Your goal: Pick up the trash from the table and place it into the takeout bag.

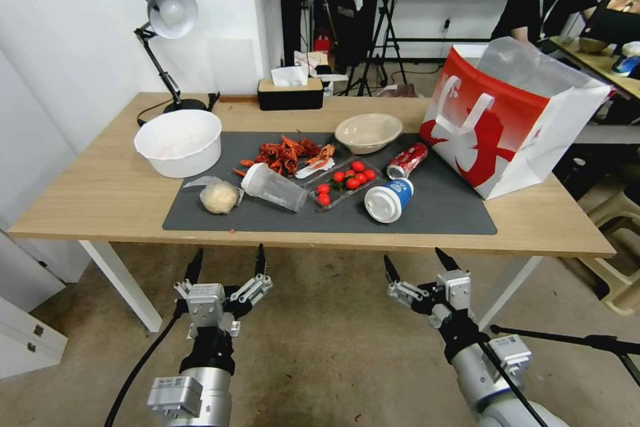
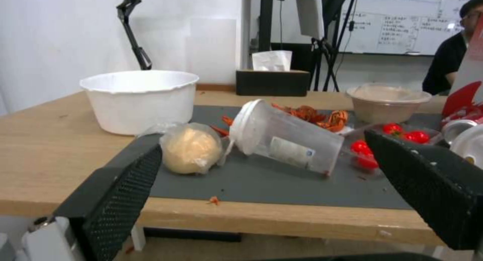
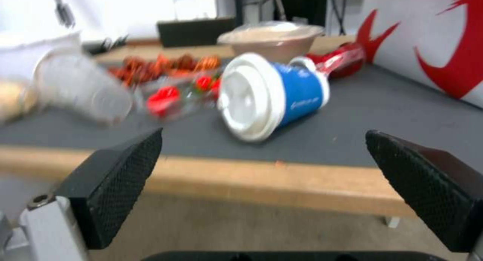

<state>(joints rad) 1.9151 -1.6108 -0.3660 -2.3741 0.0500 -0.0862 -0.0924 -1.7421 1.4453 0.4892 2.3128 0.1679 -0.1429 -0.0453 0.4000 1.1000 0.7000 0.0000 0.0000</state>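
Observation:
On the table's (image 1: 100, 200) dark mat (image 1: 440, 210) lies the trash: a bagged beige lump (image 1: 220, 197) (image 2: 191, 149), a clear lidded cup (image 1: 273, 188) (image 2: 286, 138) on its side, a blue-white lidded cup (image 1: 390, 199) (image 3: 271, 95) on its side, a crushed red can (image 1: 407, 160) (image 3: 337, 59) and a beige bowl (image 1: 369, 131) (image 2: 387, 102) (image 3: 271, 38). The red and white takeout bag (image 1: 513, 127) (image 3: 428, 38) stands open at the table's right. My left gripper (image 1: 227, 263) and right gripper (image 1: 413, 267) hang open in front of the table's front edge, holding nothing.
Red crayfish shells (image 1: 287, 152) and a clear tray of cherry tomatoes (image 1: 347, 181) lie mid-mat. A white bowl (image 1: 179, 141), a desk lamp (image 1: 167, 20) and a black tissue box (image 1: 290, 93) stand at the back left. A person sits behind the bag.

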